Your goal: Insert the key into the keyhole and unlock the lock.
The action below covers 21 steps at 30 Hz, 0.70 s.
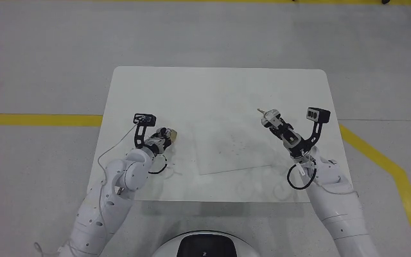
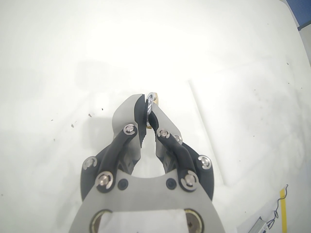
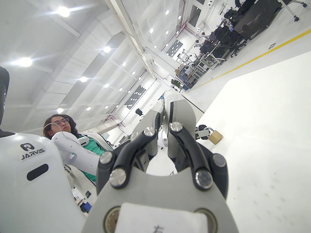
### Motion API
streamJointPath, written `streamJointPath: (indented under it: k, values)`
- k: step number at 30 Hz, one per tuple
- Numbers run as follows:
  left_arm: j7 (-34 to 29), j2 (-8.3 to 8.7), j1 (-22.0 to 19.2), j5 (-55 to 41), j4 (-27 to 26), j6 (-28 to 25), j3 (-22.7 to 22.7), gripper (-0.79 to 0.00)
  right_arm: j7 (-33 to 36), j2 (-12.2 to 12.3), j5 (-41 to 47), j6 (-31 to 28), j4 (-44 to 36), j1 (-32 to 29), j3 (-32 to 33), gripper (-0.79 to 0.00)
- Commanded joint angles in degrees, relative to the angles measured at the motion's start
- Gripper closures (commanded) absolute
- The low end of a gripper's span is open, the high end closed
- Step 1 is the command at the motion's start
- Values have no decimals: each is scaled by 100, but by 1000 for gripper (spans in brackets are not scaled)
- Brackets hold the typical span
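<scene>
The left end effector [image 2: 148, 109] is closed on the silver shackle of a brass padlock [image 2: 151, 100]. The fingers pinch the loop from both sides, and the brass body pokes out just past the tips. It holds the padlock low over the left part of the white surface [image 1: 218, 90], and the padlock does not touch it.

The right end effector [image 1: 265, 115] is closed on a small key [image 1: 261, 111], whose metal tip sticks out beyond the fingers. It is raised over the right side of the surface and tilted upward, well apart from the padlock.

Between the two arms a thin pale sheet [image 1: 231, 154] lies flat on the surface, toward the near edge. A yellow line [image 1: 51, 119] runs along the floor beside the surface.
</scene>
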Motion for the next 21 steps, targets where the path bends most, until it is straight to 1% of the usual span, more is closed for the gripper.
streamJointPath:
  k: [1, 2, 4, 6, 9, 11, 13, 15, 18, 21]
  values:
    - [57, -7, 2, -134, 10, -56, -23, 0, 0, 0, 0, 0, 0, 0, 0, 0]
    - [111, -12, 4, -201, 5, -78, -35, 0, 0, 0, 0, 0, 0, 0, 0, 0]
    - [337, -38, 31, -630, -43, -143, -99, 0, 0, 0, 0, 0, 0, 0, 0, 0]
    - [793, -76, 80, -1254, -93, -279, -214, 0, 0, 0, 0, 0, 0, 0, 0, 0]
    - [1629, -165, 196, -2785, -120, -789, -422, 0, 0, 0, 0, 0, 0, 0, 0, 0]
    - [1902, -218, 252, -3840, -93, -1290, -506, 0, 0, 0, 0, 0, 0, 0, 0, 0]
    - [1951, -256, 274, -4695, -26, -1728, -552, 0, 0, 0, 0, 0, 0, 0, 0, 0]
    - [1871, -289, 285, -5421, 31, -2055, -539, 0, 0, 0, 0, 0, 0, 0, 0, 0]
    - [1669, -329, 241, -6129, 148, -2316, -445, 0, 0, 0, 0, 0, 0, 0, 0, 0]
    - [1428, -360, 122, -6407, 307, -2375, -289, 0, 0, 0, 0, 0, 0, 0, 0, 0]
